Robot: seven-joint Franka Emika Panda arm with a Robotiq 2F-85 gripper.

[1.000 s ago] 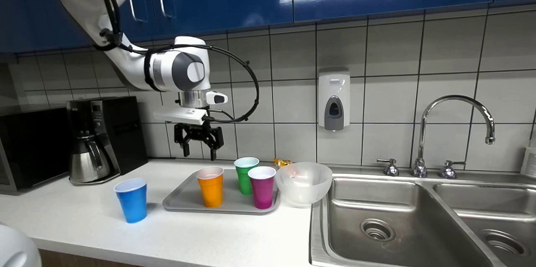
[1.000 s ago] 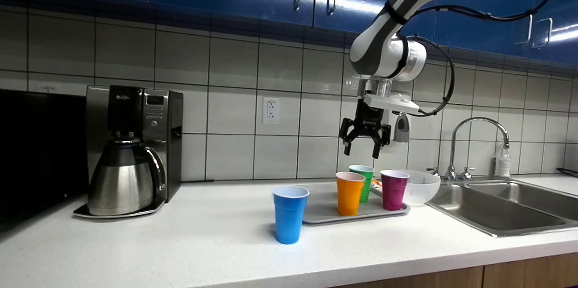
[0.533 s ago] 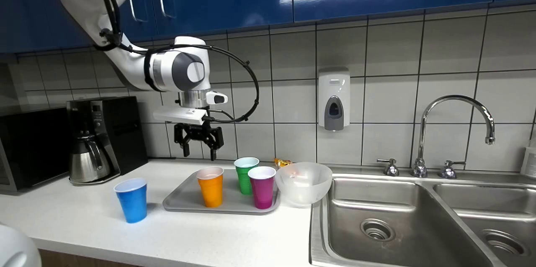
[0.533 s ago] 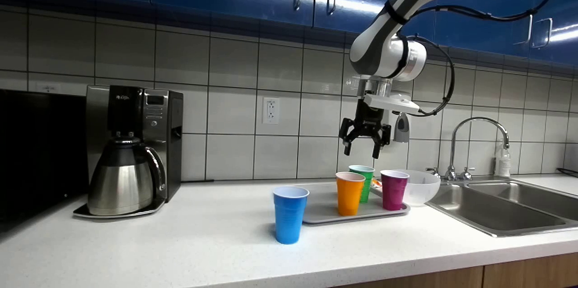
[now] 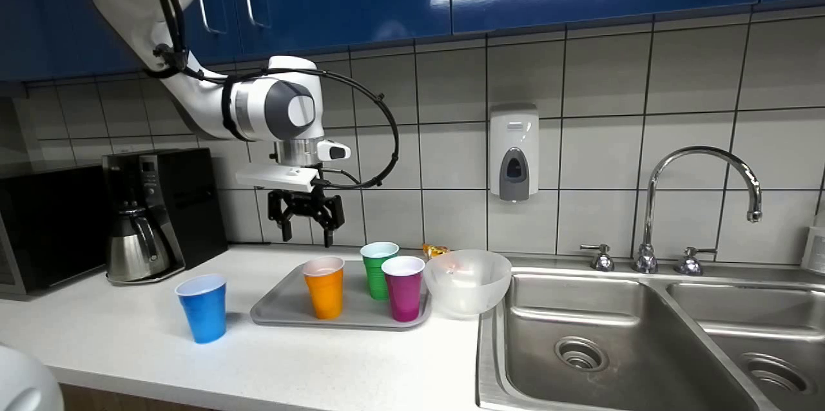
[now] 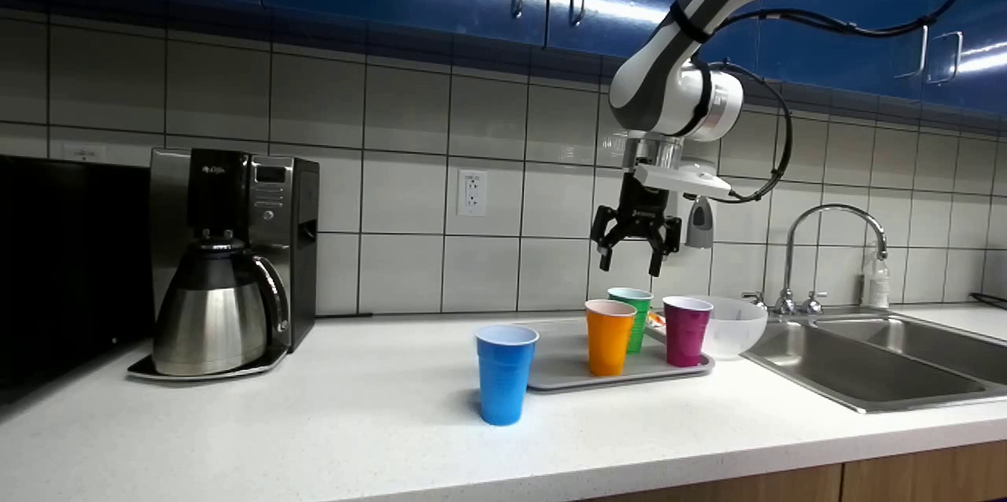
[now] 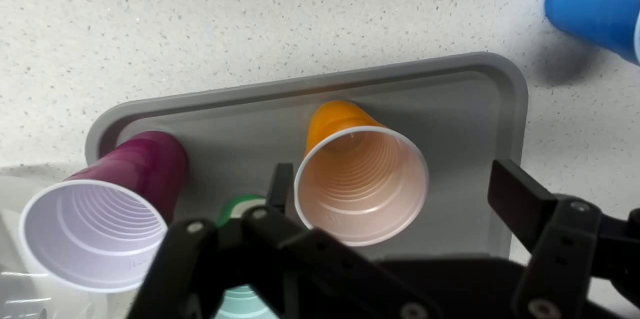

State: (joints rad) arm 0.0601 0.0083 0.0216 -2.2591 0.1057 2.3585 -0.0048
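Gripper [image 6: 629,266]: jaws wide apart above the tray [image 7: 460,109]
Orange cup [image 7: 362,186]: upright on it, inner ridges showing only in wrist view
Green cup [image 5: 376,274]: mostly hidden there, plainer in both exterior views
Blue cup [image 6: 503,380]: beside the tray
Sink drains [image 5: 581,353]: shown only in an exterior view

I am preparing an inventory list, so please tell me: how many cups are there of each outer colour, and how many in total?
Blue cup: 1
Orange cup: 1
Green cup: 1
Purple cup: 1
Total: 4 cups
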